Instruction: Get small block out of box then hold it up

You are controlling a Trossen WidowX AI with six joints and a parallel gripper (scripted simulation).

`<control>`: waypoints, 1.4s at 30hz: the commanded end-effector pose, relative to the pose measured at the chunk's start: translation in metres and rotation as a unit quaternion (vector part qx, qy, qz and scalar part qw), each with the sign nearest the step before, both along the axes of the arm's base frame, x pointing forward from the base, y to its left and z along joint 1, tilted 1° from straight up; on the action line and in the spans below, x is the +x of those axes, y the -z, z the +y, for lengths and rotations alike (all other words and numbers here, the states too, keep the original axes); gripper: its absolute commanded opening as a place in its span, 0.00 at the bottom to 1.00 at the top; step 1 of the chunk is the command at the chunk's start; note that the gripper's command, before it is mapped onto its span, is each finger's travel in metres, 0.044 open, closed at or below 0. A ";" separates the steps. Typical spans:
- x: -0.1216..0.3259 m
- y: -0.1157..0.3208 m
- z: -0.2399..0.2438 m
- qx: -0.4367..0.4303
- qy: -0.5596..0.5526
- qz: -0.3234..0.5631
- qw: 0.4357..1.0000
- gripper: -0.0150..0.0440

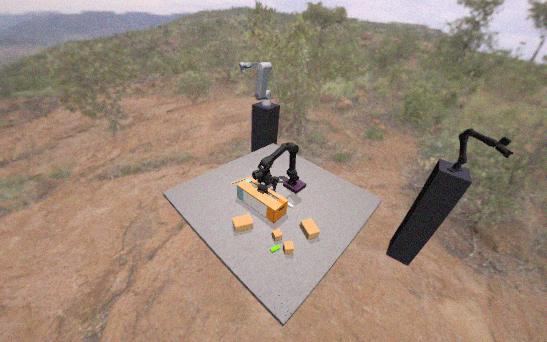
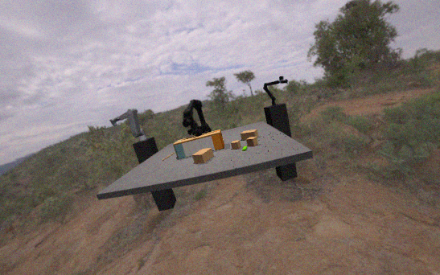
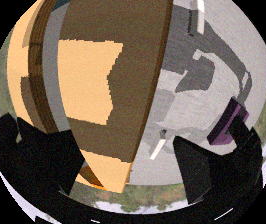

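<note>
The orange box (image 1: 277, 214) (image 2: 218, 141) (image 3: 86, 82) stands upright on the table, with a pale clear front and a teal panel (image 1: 240, 193) (image 2: 180, 151) at one end. A long slot runs along its top. My gripper (image 1: 264, 189) (image 3: 137, 135) is open and empty, low over the top of the box; in the exterior view the box's top edge partly hides it. In the wrist view its fingers are spread across the end of the box top. I cannot make out a block on the shelf; the inside is too small and blurred to read.
Tan blocks, large (image 1: 242, 223) (image 2: 203, 155) (image 1: 310, 229) and small (image 1: 277, 235) (image 1: 288, 247), lie in front of the box. A bright green piece (image 1: 275, 248) (image 2: 244, 148) lies beside them. A thin tan stick (image 2: 168, 157) lies by the teal end, and a white stick (image 3: 157, 149) behind the box.
</note>
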State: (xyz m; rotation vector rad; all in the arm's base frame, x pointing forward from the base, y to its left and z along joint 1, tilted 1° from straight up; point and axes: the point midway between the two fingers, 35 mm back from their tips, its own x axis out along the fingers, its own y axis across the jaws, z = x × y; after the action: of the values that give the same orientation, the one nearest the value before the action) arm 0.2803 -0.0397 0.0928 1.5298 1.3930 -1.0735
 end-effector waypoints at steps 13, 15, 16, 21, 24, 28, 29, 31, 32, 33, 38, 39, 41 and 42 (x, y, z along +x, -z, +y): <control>0.004 0.000 0.003 -0.002 0.001 -0.003 1.000 0.93; 0.004 0.000 0.005 -0.002 0.001 -0.003 1.000 0.93; 0.004 0.000 0.006 -0.002 0.001 -0.003 1.000 0.93; 0.004 0.000 0.011 -0.001 0.001 -0.003 1.000 0.93; 0.005 0.000 0.014 -0.001 0.001 -0.003 1.000 0.93; 0.005 0.000 0.018 -0.001 0.001 -0.003 1.000 0.93; 0.005 0.000 0.019 -0.001 0.001 -0.003 1.000 0.93; 0.005 0.000 0.021 -0.001 0.001 -0.003 1.000 0.93; 0.005 0.000 0.022 -0.001 0.001 -0.003 1.000 0.93; 0.006 0.000 0.024 -0.001 0.001 -0.003 1.000 0.93; 0.007 0.000 0.037 0.000 0.001 -0.003 1.000 0.93; 0.007 0.000 0.039 0.000 0.001 -0.003 1.000 0.93; 0.007 0.000 0.044 0.000 0.001 -0.003 1.000 0.93; 0.008 0.000 0.046 0.000 0.001 -0.003 1.000 0.93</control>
State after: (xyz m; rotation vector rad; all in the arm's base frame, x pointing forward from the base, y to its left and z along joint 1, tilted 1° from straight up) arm 0.2875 -0.0021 0.0953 1.5349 1.3782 -1.0716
